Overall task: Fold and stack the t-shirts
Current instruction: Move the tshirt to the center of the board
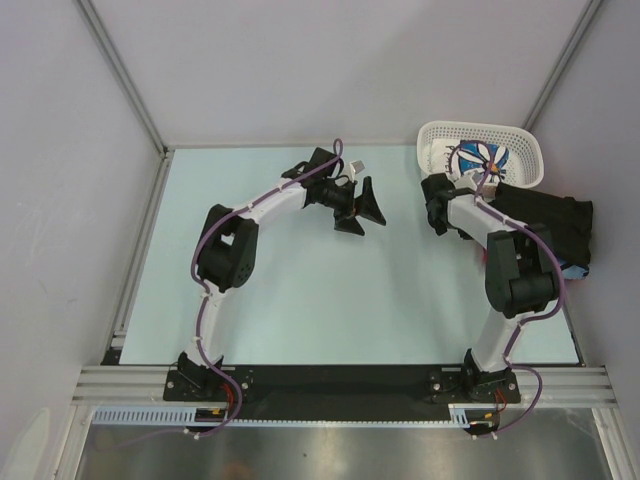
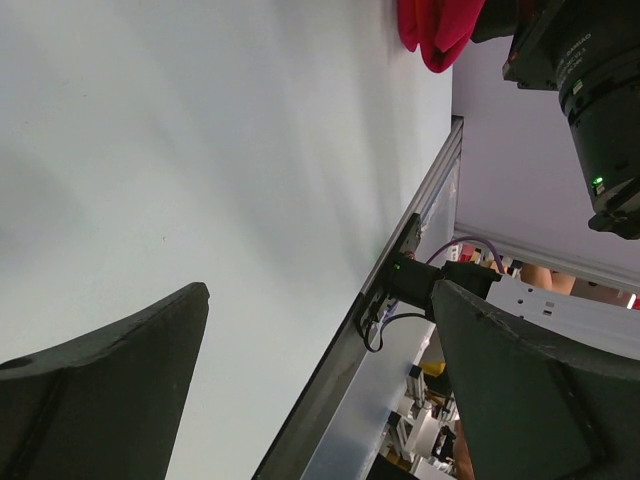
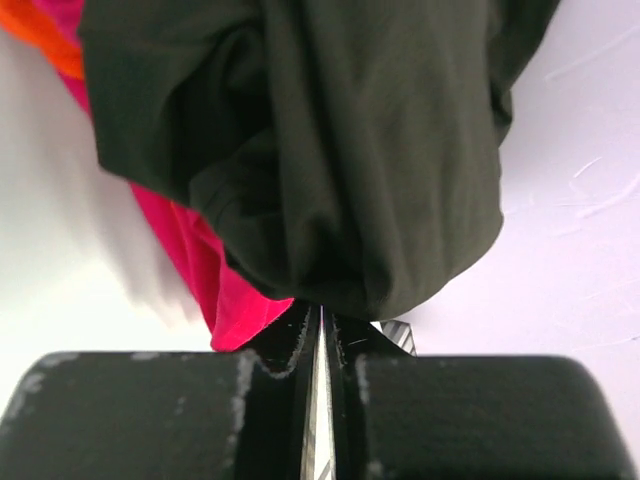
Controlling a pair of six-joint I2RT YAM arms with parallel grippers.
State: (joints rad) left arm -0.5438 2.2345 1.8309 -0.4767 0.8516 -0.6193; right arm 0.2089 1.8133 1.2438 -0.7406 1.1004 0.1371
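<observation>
**A:** How many shirts are you counting?

**B:** One daisy-print t-shirt [image 1: 481, 157] is lying inside the white lattice basket [image 1: 528, 148]. One red t-shirt [image 3: 215, 285] is peeking out beneath one black t-shirt [image 3: 330, 150], which is bunching over it. From overhead, a black heap [image 1: 550, 220] is sitting just on the near side of the basket, towards its right end. I am not managing to tell how many shirts are making it up.

**A:** And the rest?

**B:** There is one basket, and two arms are working on the pale table [image 1: 280, 300].

**A:** What is the right arm doing?

**B:** It is rising from its base, bending at the elbow and reaching towards the near left corner of the basket. The right gripper [image 3: 320, 318] is pinching its jaws together, and the lowest fold of the black t-shirt is lying just beyond the tips.

**A:** And the left arm?

**B:** It is arching up and across, with its wrist pointing towards the basket but stopping well to the left of it. The left gripper [image 1: 360, 212] is spreading its jaws wide above bare table, gripping nothing.
</observation>
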